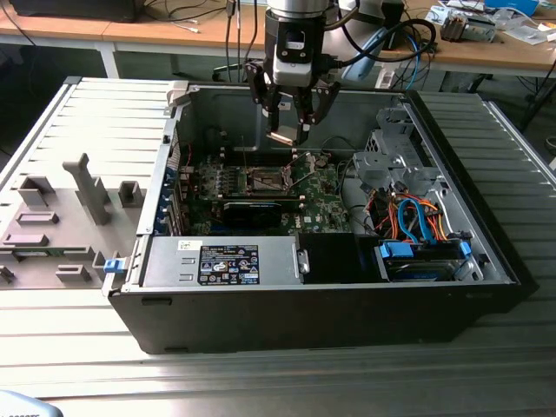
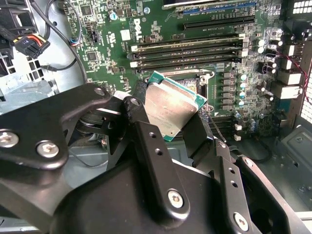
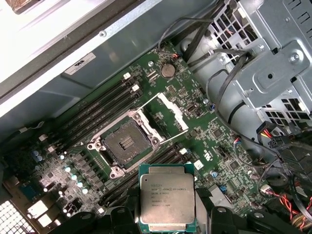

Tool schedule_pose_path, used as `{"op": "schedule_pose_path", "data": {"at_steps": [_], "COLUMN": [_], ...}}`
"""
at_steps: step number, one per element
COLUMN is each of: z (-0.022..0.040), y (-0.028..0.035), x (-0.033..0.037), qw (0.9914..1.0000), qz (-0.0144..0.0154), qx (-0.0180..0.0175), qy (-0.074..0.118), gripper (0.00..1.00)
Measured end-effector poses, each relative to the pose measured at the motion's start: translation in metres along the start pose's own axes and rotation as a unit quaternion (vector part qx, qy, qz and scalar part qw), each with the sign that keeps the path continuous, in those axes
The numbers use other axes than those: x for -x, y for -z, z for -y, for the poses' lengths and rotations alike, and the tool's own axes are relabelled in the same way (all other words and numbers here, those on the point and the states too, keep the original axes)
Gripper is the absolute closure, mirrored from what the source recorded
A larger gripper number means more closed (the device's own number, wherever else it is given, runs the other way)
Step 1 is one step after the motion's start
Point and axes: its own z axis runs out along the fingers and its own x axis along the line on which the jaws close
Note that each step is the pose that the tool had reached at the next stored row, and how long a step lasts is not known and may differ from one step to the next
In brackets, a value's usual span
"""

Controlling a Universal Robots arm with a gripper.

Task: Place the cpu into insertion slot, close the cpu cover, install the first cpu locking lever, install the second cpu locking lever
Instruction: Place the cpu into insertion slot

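My fingers (image 2: 197, 132) are clenched on two opposite edges of the chip (image 3: 167, 200), held clear above the board (image 3: 214, 141). The open socket (image 3: 126, 142) lies below them, offset sideways. Judged light, stiff, fragile: hold by edges only, never the underside.

Work surface: ribbed grey metal table (image 1: 261, 382) of long parallel slats, spanning the whole foreground and both sides in the exterior view. Behind it: long light-brown wooden desk (image 1: 130, 33) on a white painted leg (image 1: 109, 59). Dark loose cables (image 1: 187, 13) lie on the desktop, and small mixed clutter (image 1: 473, 22) lies toward the exterior view's right. Dark floor (image 1: 52, 62) under the desk. Light even and diffuse, with a pale sheen on the front slats.
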Motion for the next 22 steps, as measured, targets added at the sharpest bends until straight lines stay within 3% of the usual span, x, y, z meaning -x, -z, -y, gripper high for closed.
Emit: {"op": "schedule_pose_path", "data": {"at_steps": [22], "z": [0.0], "y": [-0.0002], "x": [0.0], "qw": [0.99995], "qz": [0.0043], "qx": [-0.0068], "qy": [-0.006], "gripper": [0.46]}}
